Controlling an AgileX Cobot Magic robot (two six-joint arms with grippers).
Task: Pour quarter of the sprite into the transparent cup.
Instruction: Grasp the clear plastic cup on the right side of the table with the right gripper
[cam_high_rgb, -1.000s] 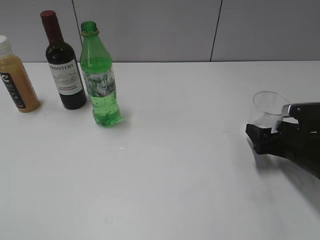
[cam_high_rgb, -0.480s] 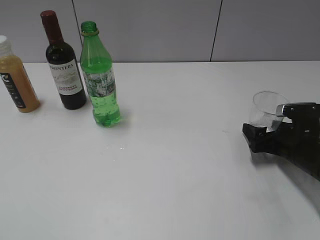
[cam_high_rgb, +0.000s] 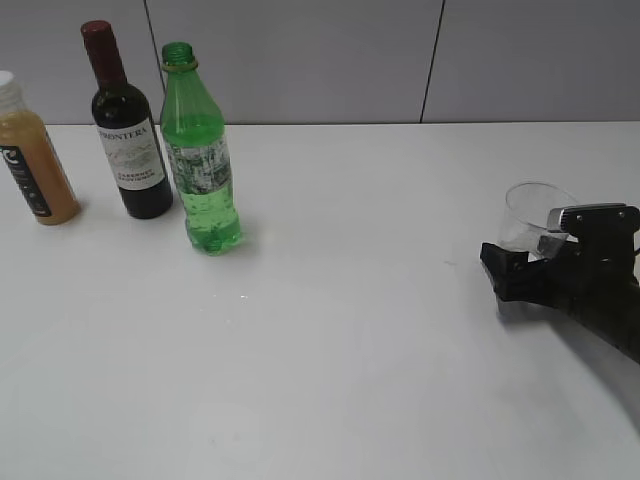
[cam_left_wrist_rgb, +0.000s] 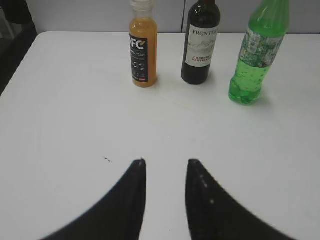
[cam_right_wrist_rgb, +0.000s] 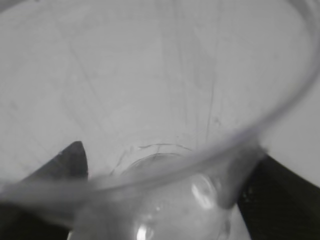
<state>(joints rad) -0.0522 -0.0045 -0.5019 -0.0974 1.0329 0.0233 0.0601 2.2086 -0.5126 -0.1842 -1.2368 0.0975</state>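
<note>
Right tool (cam_high_rgb: 528, 262) spread wide around transparent cup (cam_high_rgb: 532, 215) at 3 o'clock, apparently to steady it; left tool (cam_left_wrist_rgb: 165, 172) part-open, empty; sprite (cam_high_rgb: 198, 150) at 10 o'clock, unheld.

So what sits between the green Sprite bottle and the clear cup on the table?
Nothing: in the exterior view the stretch of white table between the Sprite bottle and the clear cup is bare.

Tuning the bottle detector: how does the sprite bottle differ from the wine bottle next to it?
The sprite is translucent green plastic; the wine bottle is dark and opaque. The sprite's neck is closed with a green cap; the wine bottle is sealed with a dark red top. The sprite has a bumpy base; the wine bottle's sides are smooth. Both stand upright near the table's back edge, untouched.
</note>
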